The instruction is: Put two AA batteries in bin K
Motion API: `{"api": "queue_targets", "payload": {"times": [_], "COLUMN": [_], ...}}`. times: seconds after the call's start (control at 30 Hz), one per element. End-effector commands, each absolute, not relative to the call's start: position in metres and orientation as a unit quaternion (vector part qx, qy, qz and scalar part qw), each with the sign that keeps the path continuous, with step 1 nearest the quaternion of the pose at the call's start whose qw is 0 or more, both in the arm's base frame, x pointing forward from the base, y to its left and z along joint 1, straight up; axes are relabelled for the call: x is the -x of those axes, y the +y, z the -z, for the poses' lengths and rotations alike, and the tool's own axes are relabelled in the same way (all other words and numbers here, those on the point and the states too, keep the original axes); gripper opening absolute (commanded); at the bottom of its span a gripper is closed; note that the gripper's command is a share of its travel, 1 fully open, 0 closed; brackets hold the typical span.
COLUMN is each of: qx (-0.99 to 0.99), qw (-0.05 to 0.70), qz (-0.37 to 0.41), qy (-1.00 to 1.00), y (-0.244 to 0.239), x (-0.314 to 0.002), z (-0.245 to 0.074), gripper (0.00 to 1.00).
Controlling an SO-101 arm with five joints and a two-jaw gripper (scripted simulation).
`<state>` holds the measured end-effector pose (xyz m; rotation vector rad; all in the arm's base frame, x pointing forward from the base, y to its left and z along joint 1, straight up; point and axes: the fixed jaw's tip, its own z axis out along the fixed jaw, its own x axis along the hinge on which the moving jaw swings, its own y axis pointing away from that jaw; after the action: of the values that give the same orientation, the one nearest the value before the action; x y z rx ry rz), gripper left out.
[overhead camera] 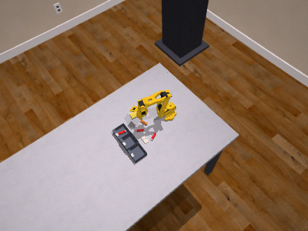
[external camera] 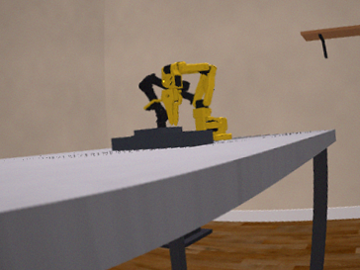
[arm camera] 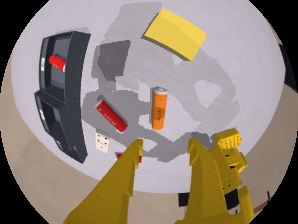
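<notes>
A dark bin tray (overhead camera: 129,142) with three compartments lies on the grey table. It also shows at the left of the wrist view (arm camera: 61,96). One red battery (overhead camera: 121,132) (arm camera: 57,63) lies in its end compartment, nearest the arm. A second red battery (overhead camera: 140,130) (arm camera: 112,115) lies on the table beside the tray. A third red battery (overhead camera: 153,136) lies farther right. An orange battery (overhead camera: 143,122) lies just ahead of my fingertips. My gripper (arm camera: 166,145) hovers above the table with a gap between its fingers and nothing in it. I cannot read the bin labels.
A small white piece (overhead camera: 145,139) lies on the table near the tray, also in the wrist view (arm camera: 101,141). A flat yellow block (arm camera: 174,35) lies beyond the orange battery. The arm's base (overhead camera: 167,111) stands to the right. In the exterior view the tray (external camera: 162,138) hides the table items.
</notes>
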<state>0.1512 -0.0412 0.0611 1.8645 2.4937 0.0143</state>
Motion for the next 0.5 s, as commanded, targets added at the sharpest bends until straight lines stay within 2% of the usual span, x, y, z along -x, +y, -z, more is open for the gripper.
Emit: {"api": "queue_targets", "payload": {"times": [0.0, 0.47], "qx": [-0.606, -0.606], "qw": [0.021, 0.021], "qz": [-0.008, -0.008], "qy": [0.795, 0.795], "y": [-0.043, -0.044], "x": [-0.153, -0.156], "z": [-0.061, -0.045], "gripper": [0.21, 0.21]}}
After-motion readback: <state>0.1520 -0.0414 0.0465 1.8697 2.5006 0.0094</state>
